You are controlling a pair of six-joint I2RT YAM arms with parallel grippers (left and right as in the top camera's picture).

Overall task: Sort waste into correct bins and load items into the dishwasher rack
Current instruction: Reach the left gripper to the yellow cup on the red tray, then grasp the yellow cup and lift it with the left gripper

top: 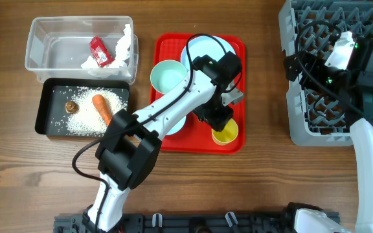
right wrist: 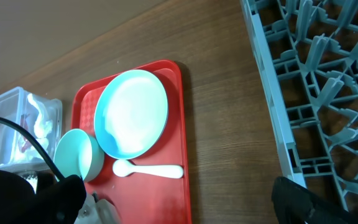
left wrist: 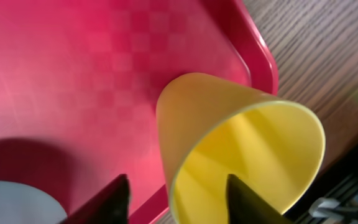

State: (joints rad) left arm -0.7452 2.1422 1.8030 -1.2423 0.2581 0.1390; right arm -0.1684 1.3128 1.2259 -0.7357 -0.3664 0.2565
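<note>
Our left gripper [left wrist: 178, 202] straddles the near wall of the yellow cup [left wrist: 229, 124], one finger inside. We see the cup on the red tray [left wrist: 73, 74], near its corner.

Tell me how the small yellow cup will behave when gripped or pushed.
The small yellow plastic cup looks thin-walled, so it is probably light and may flex if squeezed. Its smooth tapered sides could slip from a pinch. Narrower at the base, it may tip on the flat red tray if pushed.
</note>
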